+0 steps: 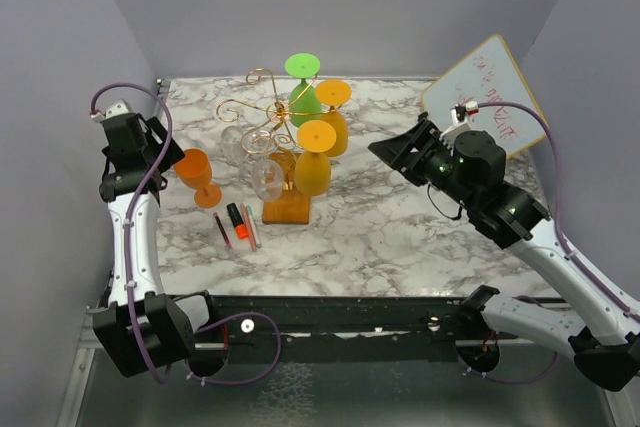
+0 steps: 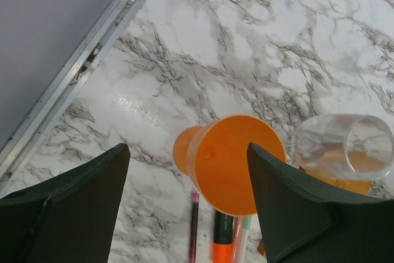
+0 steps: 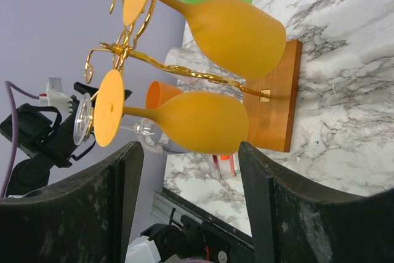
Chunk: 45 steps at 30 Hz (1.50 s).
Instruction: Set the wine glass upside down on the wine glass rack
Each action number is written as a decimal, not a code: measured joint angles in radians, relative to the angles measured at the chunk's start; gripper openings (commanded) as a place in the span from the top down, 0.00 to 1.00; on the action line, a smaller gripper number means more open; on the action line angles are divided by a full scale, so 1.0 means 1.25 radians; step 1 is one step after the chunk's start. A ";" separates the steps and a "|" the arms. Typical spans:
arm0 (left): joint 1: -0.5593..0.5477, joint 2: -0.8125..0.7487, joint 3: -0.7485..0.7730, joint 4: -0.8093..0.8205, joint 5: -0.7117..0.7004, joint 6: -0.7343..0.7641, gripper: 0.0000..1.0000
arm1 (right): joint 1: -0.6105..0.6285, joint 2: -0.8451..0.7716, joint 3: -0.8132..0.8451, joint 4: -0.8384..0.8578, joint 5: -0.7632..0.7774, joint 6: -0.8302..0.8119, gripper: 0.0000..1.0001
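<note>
Left gripper [image 2: 188, 152] straddles the orange wine glass [image 1: 196, 175]
Jaws spread, nothing pinched; glass upright on the bench [image 1: 400, 237], just left of the wine glass rack [image 1: 286, 209]. Centre on its bowl, squeeze gently.

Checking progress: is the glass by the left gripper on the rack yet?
No, the orange glass stands upright on the table, left of the rack.

A white marble counter [image 1: 400, 237] with grey veins sits between pale lavender walls [image 1: 350, 7]. Left of the middle lie a dark red pen [image 1: 221, 230], an orange highlighter [image 1: 237, 219] and paler pens [image 1: 250, 227], side by side. A whiteboard [image 1: 500, 87] with red scrawl leans in the back right corner. A green goblet [image 1: 303, 99], two amber goblets [image 1: 333, 129] and clear glasses [image 1: 267, 179] hang bowl-down.
</note>
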 measured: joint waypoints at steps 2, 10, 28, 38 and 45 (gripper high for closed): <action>0.000 -0.017 -0.018 0.003 0.033 -0.004 0.24 | 0.000 0.000 -0.004 -0.003 0.000 0.001 0.33; 0.001 0.003 -0.065 0.006 0.082 -0.020 0.47 | 0.000 0.000 -0.012 -0.015 0.000 0.014 0.33; 0.001 0.070 -0.084 0.007 0.098 -0.042 1.00 | 0.000 -0.014 -0.023 -0.034 0.004 0.014 0.33; 0.001 0.075 0.107 -0.061 0.045 -0.032 1.00 | 0.000 -0.031 -0.023 -0.039 0.020 0.016 0.35; 0.001 0.037 0.327 -0.104 0.015 -0.018 1.00 | 0.000 -0.030 -0.023 -0.039 0.021 0.020 0.35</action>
